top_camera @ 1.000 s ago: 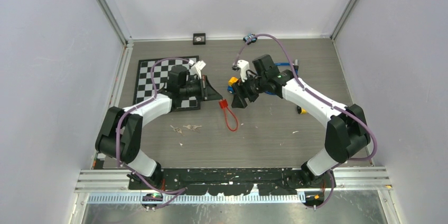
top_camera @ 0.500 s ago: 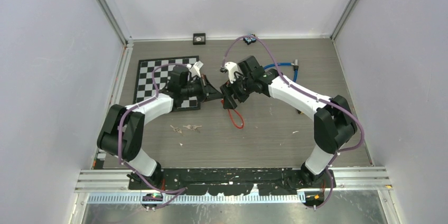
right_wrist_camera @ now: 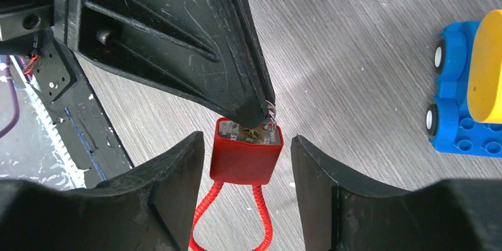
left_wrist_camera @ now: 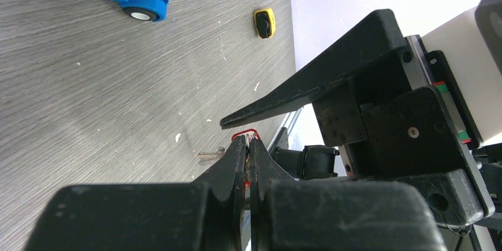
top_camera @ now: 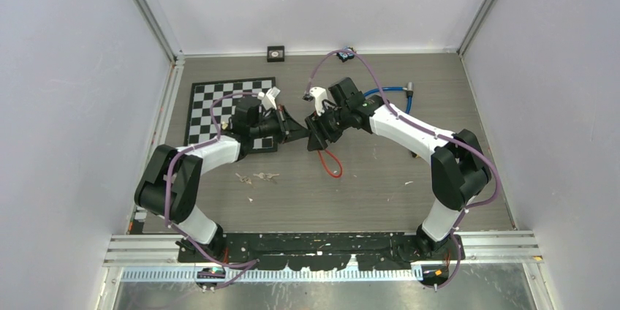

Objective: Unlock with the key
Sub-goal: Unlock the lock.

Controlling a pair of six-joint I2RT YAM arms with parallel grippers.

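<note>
A red padlock (right_wrist_camera: 245,156) with a red cable loop (top_camera: 333,164) hangs just above the table's middle. Its keyhole face points at my left gripper (left_wrist_camera: 247,144), which is shut on the key; the key itself is hidden between the tips. A key ring (right_wrist_camera: 271,115) shows beside them, and a spare key (left_wrist_camera: 210,156) dangles below. My right gripper (right_wrist_camera: 247,144) is open, one finger on each side of the lock body with a gap on both sides. In the top view the left gripper (top_camera: 298,133) and right gripper (top_camera: 316,138) meet tip to tip.
A blue and yellow toy car (right_wrist_camera: 467,85) stands just behind the right gripper. A checkerboard mat (top_camera: 212,105) lies under the left arm. A blue cable (top_camera: 387,92), a small yellow and black piece (left_wrist_camera: 264,22) and a small black box (top_camera: 276,52) lie farther back.
My right arm swung left from beside the toy car and brought its open jaws around the lock, then narrowed them slightly. The cable loop shifted a little right. The left gripper stayed shut.
</note>
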